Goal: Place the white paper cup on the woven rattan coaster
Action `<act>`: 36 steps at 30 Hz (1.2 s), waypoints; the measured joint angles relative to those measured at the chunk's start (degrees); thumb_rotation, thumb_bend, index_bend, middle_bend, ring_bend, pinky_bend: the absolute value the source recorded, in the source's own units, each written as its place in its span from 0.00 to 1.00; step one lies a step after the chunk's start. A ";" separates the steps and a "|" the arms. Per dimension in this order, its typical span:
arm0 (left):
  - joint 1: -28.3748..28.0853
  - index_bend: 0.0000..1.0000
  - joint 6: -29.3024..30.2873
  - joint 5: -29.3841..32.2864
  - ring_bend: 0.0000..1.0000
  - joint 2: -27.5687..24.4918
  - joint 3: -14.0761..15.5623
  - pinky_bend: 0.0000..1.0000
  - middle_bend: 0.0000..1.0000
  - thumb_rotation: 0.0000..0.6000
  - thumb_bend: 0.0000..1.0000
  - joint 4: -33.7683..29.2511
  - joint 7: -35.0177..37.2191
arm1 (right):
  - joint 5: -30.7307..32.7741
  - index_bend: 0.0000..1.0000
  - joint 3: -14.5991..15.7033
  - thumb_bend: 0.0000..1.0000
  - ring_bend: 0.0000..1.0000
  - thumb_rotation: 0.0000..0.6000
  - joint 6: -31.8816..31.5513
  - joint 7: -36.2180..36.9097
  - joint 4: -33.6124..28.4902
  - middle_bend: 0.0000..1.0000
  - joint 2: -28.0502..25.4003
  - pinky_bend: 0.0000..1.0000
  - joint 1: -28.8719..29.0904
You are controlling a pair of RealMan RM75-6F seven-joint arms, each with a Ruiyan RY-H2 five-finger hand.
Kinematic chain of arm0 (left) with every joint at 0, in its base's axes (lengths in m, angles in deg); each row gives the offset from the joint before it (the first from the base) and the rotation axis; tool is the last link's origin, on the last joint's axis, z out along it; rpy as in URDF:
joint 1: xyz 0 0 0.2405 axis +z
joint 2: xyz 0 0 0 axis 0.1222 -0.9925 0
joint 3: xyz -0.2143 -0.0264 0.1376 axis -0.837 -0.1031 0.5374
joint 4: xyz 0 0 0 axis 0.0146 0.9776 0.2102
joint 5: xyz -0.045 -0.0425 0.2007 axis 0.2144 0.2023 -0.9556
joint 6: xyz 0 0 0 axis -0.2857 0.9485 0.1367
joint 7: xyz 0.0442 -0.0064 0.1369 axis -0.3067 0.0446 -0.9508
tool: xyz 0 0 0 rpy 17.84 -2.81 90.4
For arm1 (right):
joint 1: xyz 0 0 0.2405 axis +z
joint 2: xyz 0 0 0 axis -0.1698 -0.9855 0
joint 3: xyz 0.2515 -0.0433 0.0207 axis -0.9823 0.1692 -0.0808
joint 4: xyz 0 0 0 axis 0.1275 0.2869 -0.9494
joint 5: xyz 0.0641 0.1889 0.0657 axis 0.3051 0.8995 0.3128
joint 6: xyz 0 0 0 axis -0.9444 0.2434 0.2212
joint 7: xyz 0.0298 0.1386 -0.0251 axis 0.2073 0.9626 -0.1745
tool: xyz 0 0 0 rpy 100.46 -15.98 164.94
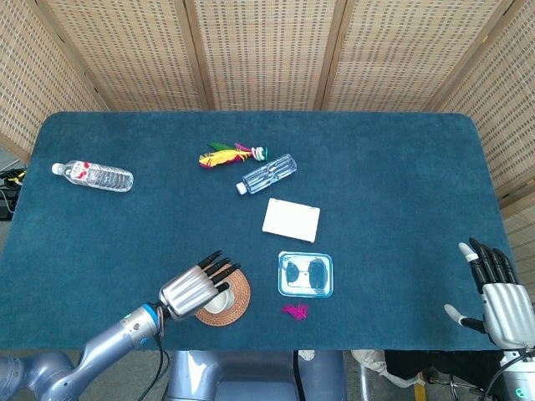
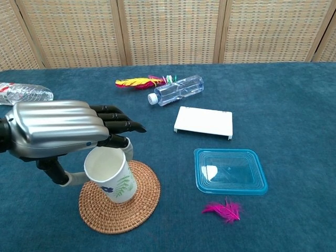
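My left hand [image 2: 63, 128] holds the white paper cup [image 2: 111, 176], which has a green leaf print and tilts with its mouth toward the camera. The cup hangs over the round woven rattan coaster [image 2: 137, 197]; I cannot tell whether its base touches the weave. In the head view the left hand [image 1: 196, 287] covers part of the cup [image 1: 216, 304] and the left half of the coaster [image 1: 240, 297] near the table's front edge. My right hand [image 1: 496, 296] stays over the table's right front corner, fingers spread, holding nothing.
A blue plastic lid [image 2: 230, 170] lies right of the coaster with a pink feather [image 2: 223, 210] in front of it. Behind are a white flat box [image 2: 203, 122], a clear bottle [image 2: 176, 90] and coloured feathers [image 2: 139, 82]. Another bottle [image 1: 92, 175] lies far left.
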 measured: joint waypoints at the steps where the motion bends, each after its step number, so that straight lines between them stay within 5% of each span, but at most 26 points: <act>1: -0.09 0.27 -0.13 0.39 0.00 -0.17 0.01 0.00 0.00 1.00 0.37 -0.15 -0.48 | 0.03 0.04 -0.03 0.12 0.00 1.00 -0.03 0.08 0.00 0.00 -0.02 0.00 -0.01; 12: -0.52 0.21 0.10 4.46 0.00 -0.22 -0.21 0.00 0.00 1.00 0.36 -0.02 -4.50 | -0.16 0.04 -0.09 0.12 0.00 1.00 -0.31 0.30 -0.01 0.00 -0.12 0.00 -0.11; 20: -0.84 0.02 0.19 6.59 0.00 0.50 0.06 0.00 0.00 1.00 0.30 0.11 -6.80 | 0.00 0.04 -0.13 0.12 0.00 1.00 -0.16 0.34 0.04 0.00 -0.07 0.00 -0.08; 36: 1.57 0.00 7.98 8.36 0.00 -2.88 -1.22 0.00 0.00 1.00 0.26 -3.96 -5.03 | -0.10 0.04 -0.19 0.12 0.00 1.00 -0.31 0.69 0.14 0.00 -0.06 0.00 -0.15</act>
